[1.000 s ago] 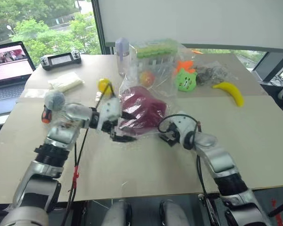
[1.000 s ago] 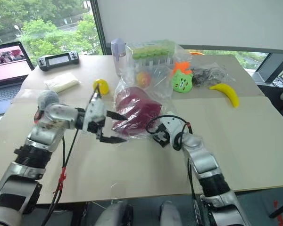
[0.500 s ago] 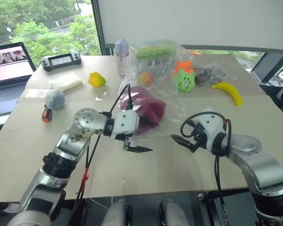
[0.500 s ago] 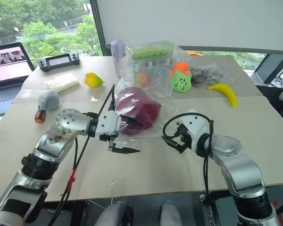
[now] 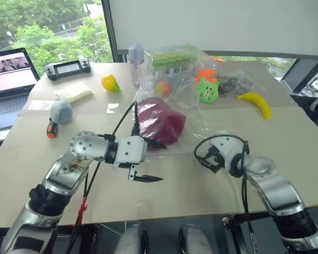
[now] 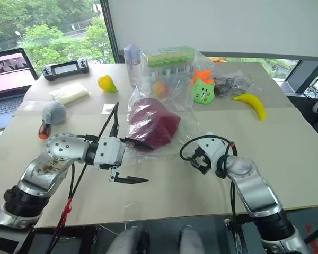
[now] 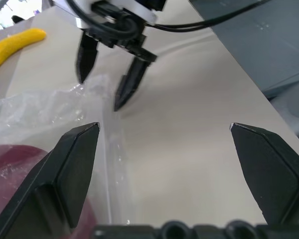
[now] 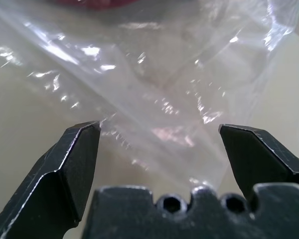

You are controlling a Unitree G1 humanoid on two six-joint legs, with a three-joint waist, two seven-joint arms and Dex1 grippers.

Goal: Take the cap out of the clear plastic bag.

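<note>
My left gripper (image 5: 150,161) is spread wide, empty, one finger at the near edge of the clear plastic bag (image 5: 188,114); my right gripper (image 5: 205,158) is spread too, empty, facing that bag's near right corner. The cap (image 5: 160,121) is inside the bag, mid-table.

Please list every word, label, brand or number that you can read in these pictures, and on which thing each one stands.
None can be read.
Laptop: its screen shows a pink picture, any text too small to read.
Black controller: its pale display is too blurred to read.
</note>
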